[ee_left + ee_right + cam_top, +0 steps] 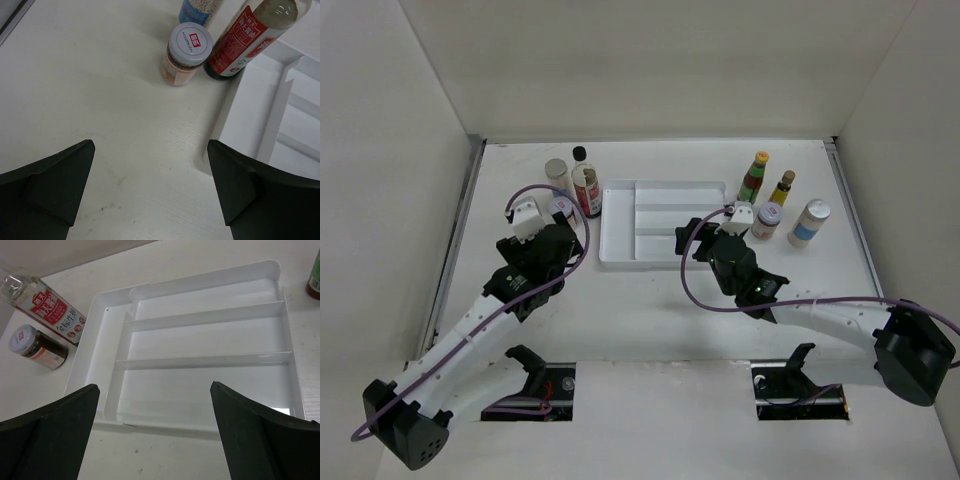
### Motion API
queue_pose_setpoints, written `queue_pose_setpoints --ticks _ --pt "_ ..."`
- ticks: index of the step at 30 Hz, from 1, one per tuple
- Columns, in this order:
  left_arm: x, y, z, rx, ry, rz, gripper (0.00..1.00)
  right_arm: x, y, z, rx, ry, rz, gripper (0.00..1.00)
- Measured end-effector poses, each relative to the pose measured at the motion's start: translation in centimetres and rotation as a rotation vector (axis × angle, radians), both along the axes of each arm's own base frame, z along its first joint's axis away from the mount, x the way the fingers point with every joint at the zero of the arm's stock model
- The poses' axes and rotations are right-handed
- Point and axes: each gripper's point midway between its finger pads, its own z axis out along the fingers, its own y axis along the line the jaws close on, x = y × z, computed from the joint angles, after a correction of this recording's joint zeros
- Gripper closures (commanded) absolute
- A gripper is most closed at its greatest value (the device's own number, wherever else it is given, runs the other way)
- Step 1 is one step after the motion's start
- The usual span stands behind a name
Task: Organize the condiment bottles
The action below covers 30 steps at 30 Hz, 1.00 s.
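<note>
Holding the left gripper [151, 149] with its jaws spread wide and clamping nothing, pointing at the small white-lidded jar [186, 54] at twelve o'clock. Finding the black-capped red-labelled bottle [586, 190] at one o'clock, just beside that jar and just beside the white tray [620, 242], with a white-lidded shaker [557, 172] standing behind them. Holding the right gripper [155, 387] equally agape and gripping nothing, hanging over the tray's five o'clock corner. Seeing the other four standing upright on the table between two and three o'clock of the tray in the overhead view: a green yellow-capped bottle [754, 178], an amber yellow-capped bottle [782, 187], a second white-lidded jar [767, 220] and a blue-labelled shaker [809, 222].

Judging all seven to be rigid, fairly light, smooth-walled and probably slippery, possibly breakable glass. Expecting the tall narrow ones to be tipping readily. Favouring a grip across the body just under the lid for the squat jars, and across the widest, labelled part for the tall bottles, avoiding tapered necks. Allowing for crowding, with neighbours standing close enough to be getting nudged.
</note>
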Motion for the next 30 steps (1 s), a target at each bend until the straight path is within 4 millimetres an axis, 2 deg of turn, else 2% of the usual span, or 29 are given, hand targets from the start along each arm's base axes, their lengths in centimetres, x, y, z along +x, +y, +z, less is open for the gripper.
queue_pose_setpoints --ticks 3,9,12,16,17,18,19,20,21,22,23,25,26,27,29,30 --pt "0.3 0.0 0.1 0.009 -0.007 0.002 0.00 0.0 0.0 0.0 -0.007 -0.002 0.001 0.00" --pt "1.6 -1.0 2.0 0.030 -0.073 -0.032 0.00 0.0 0.2 0.2 -0.016 -0.013 0.016 0.00" --pt "2.8 -1.9 4.0 0.048 -0.125 -0.061 0.00 0.1 0.2 0.4 -0.026 -0.023 0.024 0.00" --pt "4.4 -3.0 8.1 0.049 -0.254 -0.093 0.00 0.2 0.4 0.1 -0.052 -0.026 0.035 0.00" --pt "4.7 -3.2 9.1 0.047 -0.290 -0.101 0.04 0.2 0.4 -0.1 -0.058 -0.024 0.039 0.00" --pt "5.1 -3.5 10.0 0.045 -0.322 -0.114 0.18 0.2 0.5 -0.1 -0.060 -0.024 0.045 0.04" --pt "5.4 -3.9 10.8 0.039 -0.349 -0.125 0.39 0.1 0.7 -0.1 -0.060 -0.025 0.053 0.25" --pt "5.7 -4.2 11.6 0.035 -0.375 -0.135 0.54 0.1 0.9 0.0 -0.061 -0.029 0.070 0.51" --pt "6.1 -4.6 12.2 0.035 -0.394 -0.145 0.58 0.0 1.3 0.2 -0.055 -0.034 0.089 0.68" --pt "6.6 -4.9 12.8 0.043 -0.405 -0.154 0.57 -0.1 1.7 0.3 -0.043 -0.038 0.109 0.76" --pt "7.0 -5.2 13.2 0.050 -0.411 -0.157 0.51 -0.3 2.1 0.4 -0.031 -0.040 0.128 0.77" --pt "8.4 -5.9 14.0 0.063 -0.409 -0.163 0.35 -0.5 2.5 0.3 -0.010 -0.035 0.156 0.71" --pt "9.2 -6.2 14.4 0.070 -0.404 -0.166 0.26 -0.6 2.6 0.2 -0.005 -0.031 0.167 0.63" --pt "9.9 -6.6 14.5 0.076 -0.399 -0.169 0.22 -0.6 2.7 0.1 0.001 -0.027 0.172 0.52" --pt "11.4 -7.3 14.4 0.090 -0.380 -0.173 0.20 -0.5 2.6 0.0 0.005 -0.025 0.177 0.36" --pt "12.0 -7.5 14.0 0.099 -0.364 -0.173 0.19 -0.5 2.6 0.0 0.009 -0.025 0.180 0.34"
